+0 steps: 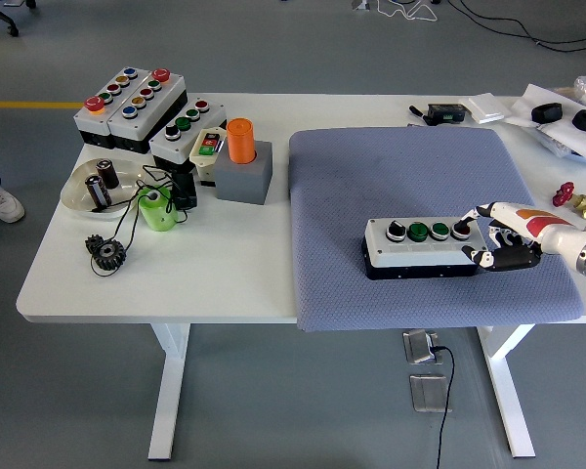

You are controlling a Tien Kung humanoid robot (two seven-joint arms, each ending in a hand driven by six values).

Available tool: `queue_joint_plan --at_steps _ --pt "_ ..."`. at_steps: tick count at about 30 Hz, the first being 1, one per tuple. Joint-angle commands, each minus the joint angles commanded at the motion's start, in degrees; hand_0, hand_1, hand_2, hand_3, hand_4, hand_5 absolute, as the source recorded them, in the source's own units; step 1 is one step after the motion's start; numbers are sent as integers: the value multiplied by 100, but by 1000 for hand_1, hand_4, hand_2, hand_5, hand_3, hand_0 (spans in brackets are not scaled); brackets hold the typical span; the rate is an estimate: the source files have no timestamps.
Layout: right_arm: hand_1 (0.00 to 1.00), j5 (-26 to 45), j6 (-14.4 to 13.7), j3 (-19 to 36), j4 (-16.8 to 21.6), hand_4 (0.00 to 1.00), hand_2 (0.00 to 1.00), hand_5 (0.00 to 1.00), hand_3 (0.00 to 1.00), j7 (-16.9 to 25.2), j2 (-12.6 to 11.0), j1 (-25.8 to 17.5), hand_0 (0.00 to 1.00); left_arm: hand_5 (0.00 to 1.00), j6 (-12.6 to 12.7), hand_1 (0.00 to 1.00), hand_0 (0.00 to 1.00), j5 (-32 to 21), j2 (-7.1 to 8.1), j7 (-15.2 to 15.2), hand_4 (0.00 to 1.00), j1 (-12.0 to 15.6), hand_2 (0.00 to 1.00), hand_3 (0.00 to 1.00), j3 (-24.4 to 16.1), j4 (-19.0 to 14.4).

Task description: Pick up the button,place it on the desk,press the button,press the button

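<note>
1. The four-button control box (pixel 422 246) lies flat on the grey-blue mat (pixel 410 176), about midway across the mat's width and toward its near edge. Its buttons face up: a black-and-white one, two green, and a red one at the right end.
2. By how it sits, the pick-up and placing steps look done; the box rests level on the mat and nothing is lifting it.
3. The right hand (pixel 501 237) comes in from the table's right edge and sits at the box's right end. One finger reaches out over the red button (pixel 460 230), while the other fingers are curled down beside the box's end wall. It grips nothing.
4. Whether the fingertip is actually pushing the red button or only touching it cannot be told from this height.
5. My reading is that the task is in its pressing stage; how many of the two presses are finished cannot be judged here.
6. The left hand is not in view.
7. Spare button boxes (pixel 130 106) and an orange cylinder (pixel 240 140) on a grey block stand untouched near the table's far-left corner.
</note>
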Motion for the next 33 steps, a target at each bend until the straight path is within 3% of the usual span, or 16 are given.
queue_joint_plan --at_steps 5,11,23,33 --pt "2 -29 -77 262 249 608 79 372 681 40 -62 16 79 964 0 704 656 -32 9 -7 329 -12 718 517 28 0" --pt "2 -37 -92 194 365 607 79 377 682 31 11 79 80 963 2 704 657 -37 10 -6 329 -18 718 518 43 0" --pt "2 -67 -42 -213 116 609 79 393 683 -7 251 196 80 963 -2 705 658 -60 6 -3 329 -24 719 520 67 0" --pt "2 -69 -3 -383 -27 614 79 402 683 -27 301 178 80 964 -6 704 661 -92 6 -9 330 -32 720 520 90 0"
